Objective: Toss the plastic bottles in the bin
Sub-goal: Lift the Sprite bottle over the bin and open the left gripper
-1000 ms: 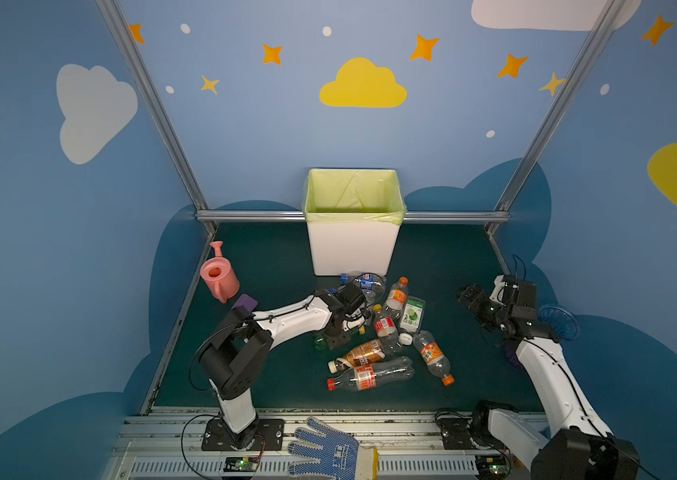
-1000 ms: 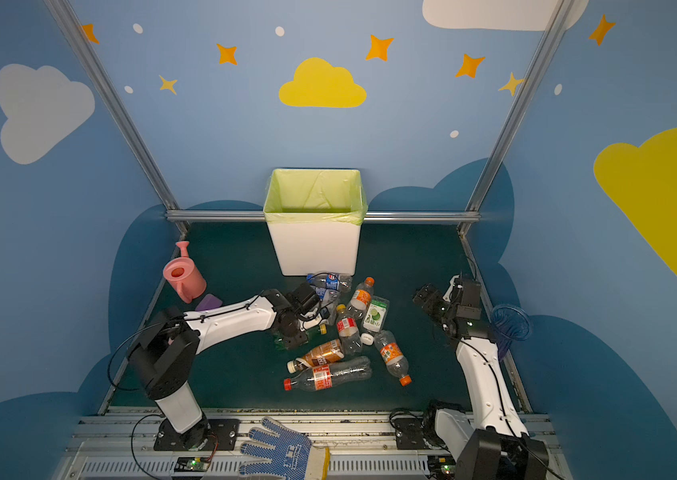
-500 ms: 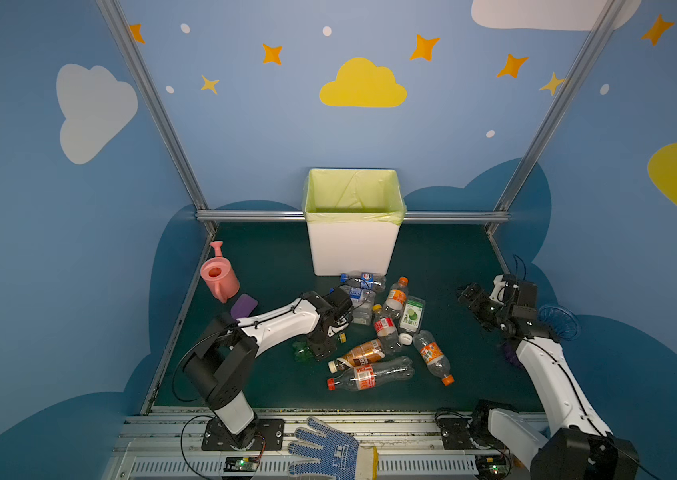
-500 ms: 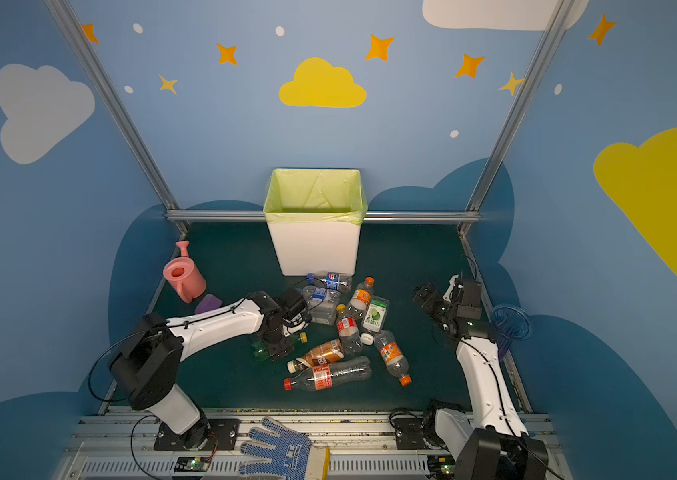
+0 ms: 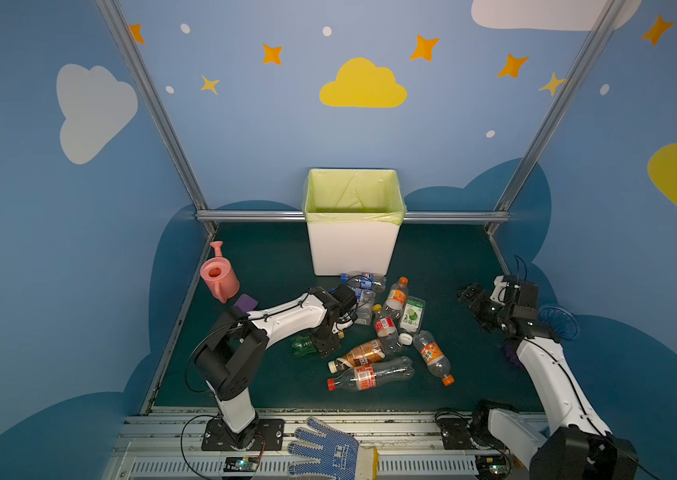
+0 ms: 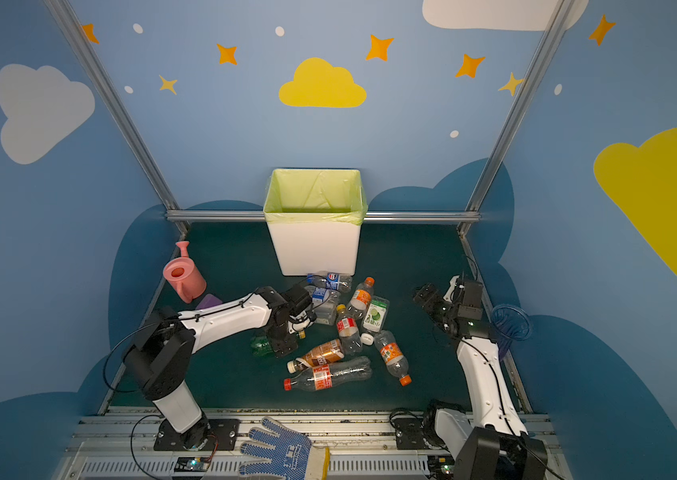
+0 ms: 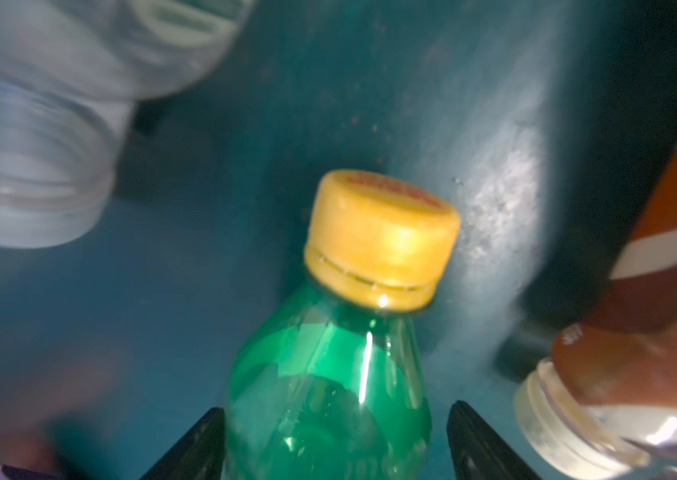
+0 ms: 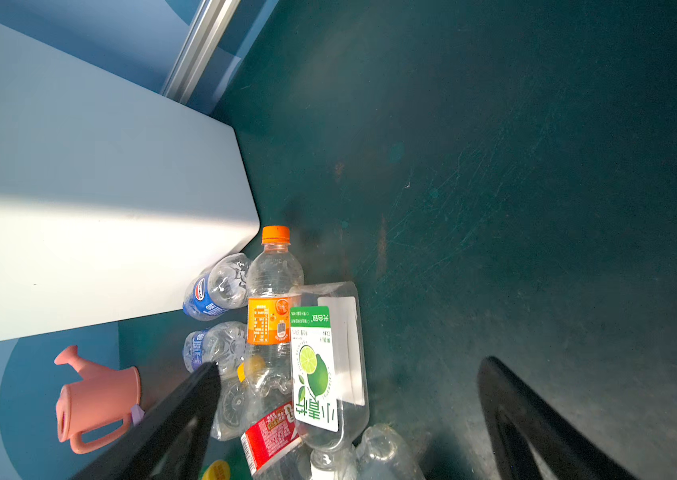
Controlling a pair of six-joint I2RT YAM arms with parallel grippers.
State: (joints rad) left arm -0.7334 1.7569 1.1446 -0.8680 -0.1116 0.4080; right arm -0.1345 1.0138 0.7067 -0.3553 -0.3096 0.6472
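Left side: the left jaws point down at the desk [image 5: 270,266] and stand spread, one on each side of the green bottle [image 7: 328,395] in the left wrist view; a sliver of desk shows between one of them and the bottle, so they straddle it without pressing it
Target at hand: the green bottle has a yellow cap and lies on its side at the left edge of the pile, its body peeking out beside the left arm [image 5: 286,318] in both top views
Right side: the right jaws are wide apart with nothing between them, held to the right of the pile and well apart from every bottle
Pile: the plastic bottles [image 5: 384,328] lie loose on the desk just in front of the bin [image 5: 351,249]
Closest to bin: a blue-labelled bottle [image 5: 363,281], just beside the foot of the front wall
Middle: an orange-capped bottle [image 5: 397,295] beside a lime-labelled bottle [image 5: 411,313]
Near edge: a brown bottle [image 5: 359,353], a long red-capped bottle [image 5: 370,374] and an orange-labelled bottle [image 5: 434,357] angled off to the right
Container: the bin stands upright at the back rail, white, with a pale yellow-green bag folded over its rim
Bystanders: a pink watering can [image 5: 218,276] at the desk's left edge, a purple scoop [image 5: 245,302] just beside it, a blue dotted glove [image 5: 328,451] on the front rail
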